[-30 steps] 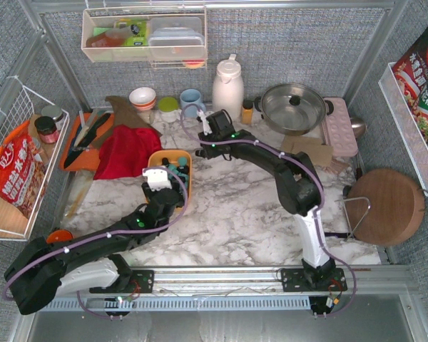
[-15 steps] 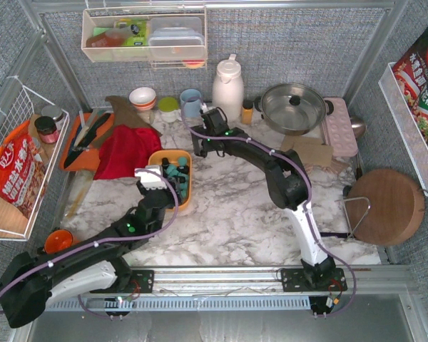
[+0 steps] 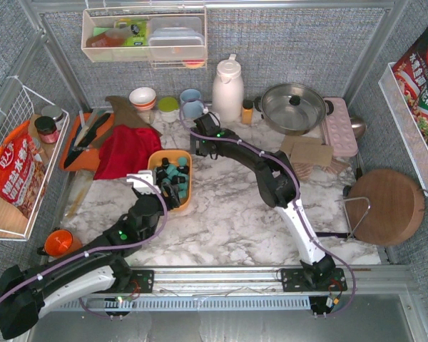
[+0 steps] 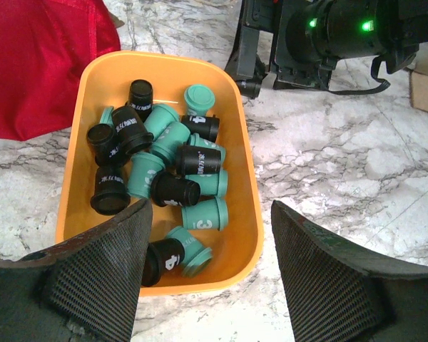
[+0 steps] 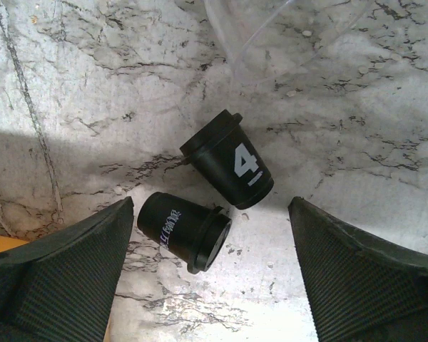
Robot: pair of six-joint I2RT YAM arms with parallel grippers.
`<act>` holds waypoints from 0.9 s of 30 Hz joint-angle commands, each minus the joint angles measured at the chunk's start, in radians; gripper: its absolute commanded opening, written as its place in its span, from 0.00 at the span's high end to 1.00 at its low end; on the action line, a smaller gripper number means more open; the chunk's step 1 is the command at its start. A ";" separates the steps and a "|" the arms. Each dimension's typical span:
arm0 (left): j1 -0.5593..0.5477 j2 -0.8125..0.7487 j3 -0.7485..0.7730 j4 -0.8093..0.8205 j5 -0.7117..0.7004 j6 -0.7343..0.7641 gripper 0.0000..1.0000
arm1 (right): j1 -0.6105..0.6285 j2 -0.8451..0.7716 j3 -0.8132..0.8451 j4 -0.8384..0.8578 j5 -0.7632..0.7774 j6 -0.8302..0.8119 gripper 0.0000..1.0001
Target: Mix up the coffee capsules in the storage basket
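Note:
The orange storage basket (image 4: 248, 192) (image 3: 155, 158) holds a jumble of black and teal coffee capsules (image 4: 172, 153). My left gripper (image 4: 210, 206) (image 3: 167, 194) hovers open above the basket's near end with nothing between its fingers. Two black capsules lie on the marble outside the basket, one marked "4" (image 5: 232, 167) and one on its side (image 5: 182, 228). My right gripper (image 5: 210, 203) (image 3: 197, 146) stands open over these two, just beyond the basket's far right corner, touching neither.
A red cloth (image 3: 127, 149) lies left of the basket, with a darker orange utensil tray (image 3: 70, 146) beyond it. A blue mug (image 3: 192, 105), white thermos (image 3: 227, 87) and steel pot (image 3: 294, 107) line the back. An orange cup (image 3: 58, 242) sits near the left arm.
My right gripper has opened and lowered toward the table beside the basket's far corner. My left arm has drawn back toward the near left, uncovering more of the basket.

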 commanded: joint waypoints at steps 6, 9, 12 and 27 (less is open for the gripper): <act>-0.001 -0.021 -0.032 0.055 0.006 -0.010 0.24 | 0.006 0.009 0.002 -0.024 -0.004 0.036 0.41; -0.001 -0.021 -0.036 0.056 0.006 -0.012 0.24 | 0.006 0.008 -0.005 -0.026 -0.009 0.043 0.47; 0.000 -0.021 -0.040 0.062 0.012 -0.017 0.24 | 0.006 -0.009 -0.033 -0.012 -0.014 0.038 0.56; 0.000 0.033 -0.049 0.218 0.161 0.097 0.26 | -0.014 -0.418 -0.467 0.133 -0.112 -0.153 0.62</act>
